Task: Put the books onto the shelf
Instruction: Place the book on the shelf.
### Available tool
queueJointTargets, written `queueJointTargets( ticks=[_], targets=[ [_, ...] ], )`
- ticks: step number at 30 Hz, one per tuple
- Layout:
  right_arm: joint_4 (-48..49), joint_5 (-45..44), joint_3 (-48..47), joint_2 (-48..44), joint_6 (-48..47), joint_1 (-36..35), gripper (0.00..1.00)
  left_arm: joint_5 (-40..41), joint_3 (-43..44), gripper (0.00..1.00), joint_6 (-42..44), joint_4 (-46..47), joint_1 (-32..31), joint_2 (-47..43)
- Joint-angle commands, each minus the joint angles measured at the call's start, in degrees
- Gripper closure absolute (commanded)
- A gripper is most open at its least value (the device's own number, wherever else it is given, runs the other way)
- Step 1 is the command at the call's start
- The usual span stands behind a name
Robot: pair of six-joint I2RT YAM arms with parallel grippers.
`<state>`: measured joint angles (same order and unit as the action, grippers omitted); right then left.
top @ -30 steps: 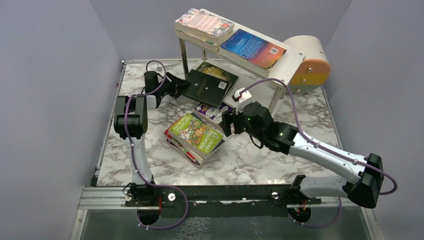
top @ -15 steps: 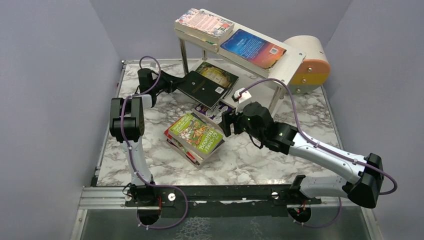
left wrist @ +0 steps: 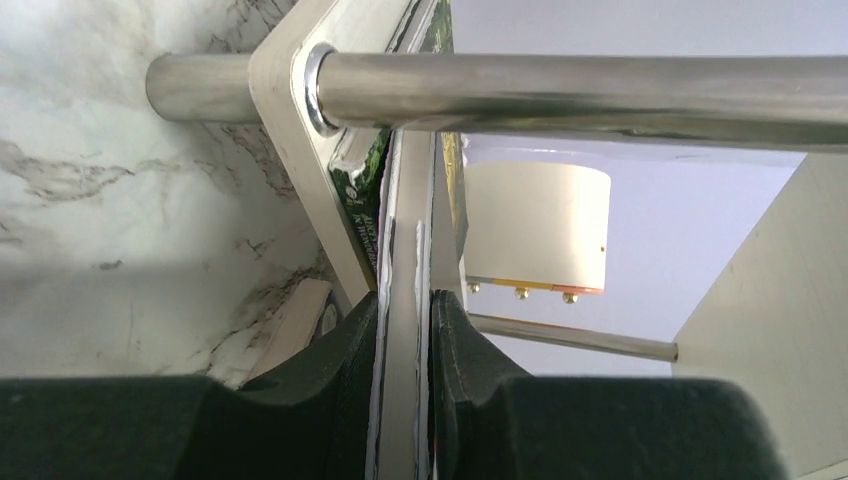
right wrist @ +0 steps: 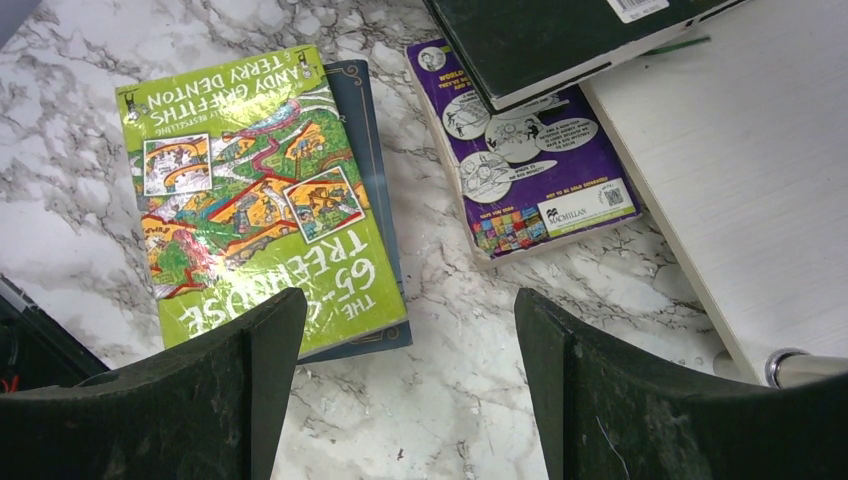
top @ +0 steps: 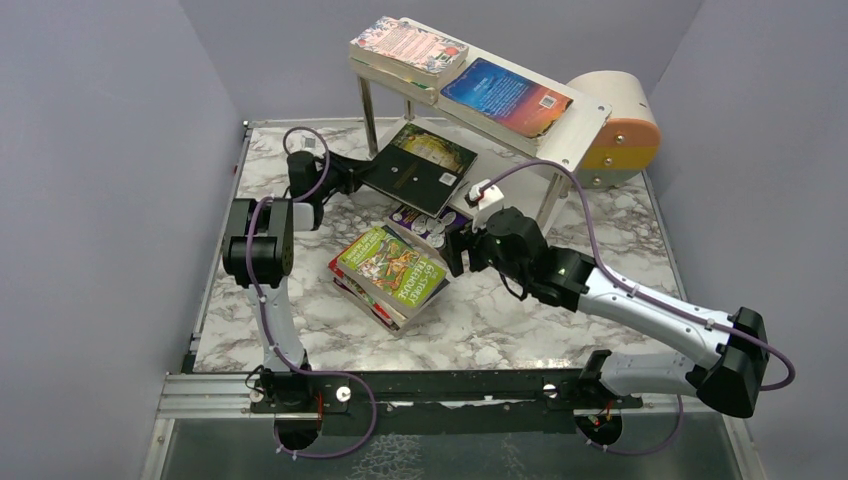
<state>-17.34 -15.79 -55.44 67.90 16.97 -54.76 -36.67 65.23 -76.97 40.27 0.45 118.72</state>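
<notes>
Your left hand [left wrist: 405,300] is clamped on a black book [top: 415,172] whose far end lies over the lower board of the shelf [top: 585,125], near the table's [top: 560,320] far edge. Your right hand [right wrist: 405,305] hangs with fingers apart over the table's middle, beside a green book [right wrist: 260,190] topping a stack and a purple book [right wrist: 530,150]. Grey walls [top: 100,200] hem the table's left, far and right edges.

Top of the right wrist view: we see the black book [right wrist: 560,35] cut off by the frame's edge, covering a corner of the purple book [right wrist: 530,170]. The green book [right wrist: 260,190] hides most of a dark blue book [right wrist: 360,110] beneath it.
</notes>
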Motion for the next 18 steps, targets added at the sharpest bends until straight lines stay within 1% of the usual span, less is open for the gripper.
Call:
queueJointTargets(
  ticks=[1,3,7,13,18],
  targets=[
    [1.54,-1.04,0.8,-2.11,0.86,-0.32,0.25,9.25,-4.65,1.0,-5.54,11.3,-2.43,-3.17],
    [1.29,-1.19,0.93,-2.51,1.02,-0.29,0.25,12.11,-6.16,1.0,-6.76,13.42,-3.05,-3.78],
    [1.26,-1.58,1.28,-3.24,1.13,-0.34,0.25,18.56,-8.78,1.0,-7.12,14.05,-4.02,-5.74],
    [1.3,-1.67,1.35,-3.41,1.14,-0.3,0.25,26.74,-12.69,1.0,-9.18,17.68,-5.4,-7.79],
    [1.27,-1.81,1.54,-3.55,1.13,-0.31,0.25,30.79,-13.74,1.0,-9.51,21.55,-6.73,-7.62]
  ],
)
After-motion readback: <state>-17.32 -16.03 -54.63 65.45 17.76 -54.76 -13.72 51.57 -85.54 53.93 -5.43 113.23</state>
